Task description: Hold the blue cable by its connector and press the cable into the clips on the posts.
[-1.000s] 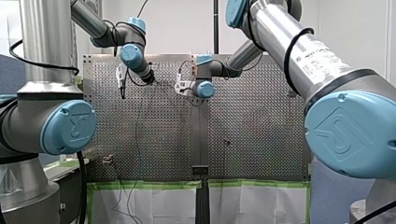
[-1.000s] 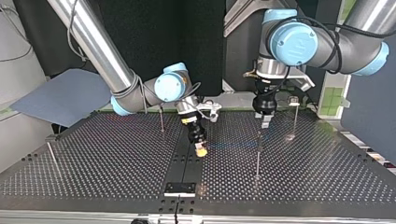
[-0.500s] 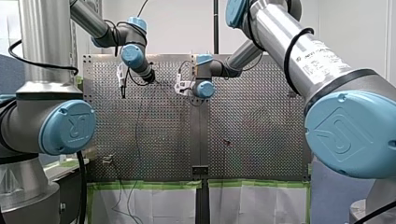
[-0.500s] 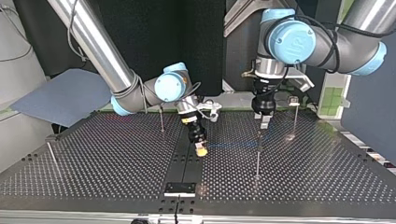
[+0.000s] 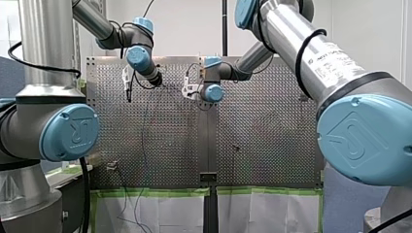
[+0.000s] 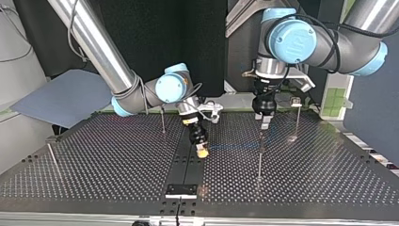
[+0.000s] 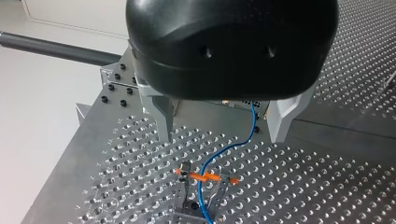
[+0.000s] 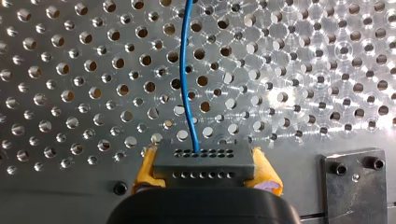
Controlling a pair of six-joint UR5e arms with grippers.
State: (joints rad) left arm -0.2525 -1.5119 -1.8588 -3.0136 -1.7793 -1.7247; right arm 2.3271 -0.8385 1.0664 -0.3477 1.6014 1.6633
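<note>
- Table (image 6: 94, 162): perforated metal, with a plain strip down its middle from the edge under the arms to the opposite edge.
- My right arm (image 6: 94, 42) and my left arm (image 6: 339, 44) both reach in over the same long edge. They lie on opposite sides of the middle strip.
- My left gripper (image 7: 219, 137) has a black body. Its metal fingers (image 7: 161, 116) are spread wide with nothing between them, and it hangs above a post, apart from it.
- My right gripper (image 8: 204, 156) sits low over the middle strip, nearer the opposite edge than the arms' edge. Its yellow pads (image 8: 145, 170) are clamped on the two ends of the connector.
- Posts are thin and upright. One (image 6: 259, 160) stands below my left gripper, and one (image 6: 297, 120) stands near the corner behind it. Another (image 6: 163, 121) is across the strip near the arms' edge, and another (image 6: 51, 157) is close to the far side edge.
- Connector (image 8: 210, 170) is a grey block with rows of small holes, held level between the pads.
- Blue cable (image 8: 184, 70) leaves the connector's upper face and runs away across the holes. In the left wrist view it curves under the open fingers and crosses the clip.
- Clip (image 7: 205, 176) is orange, on the post top. I cannot tell whether the cable is seated in it.
</note>
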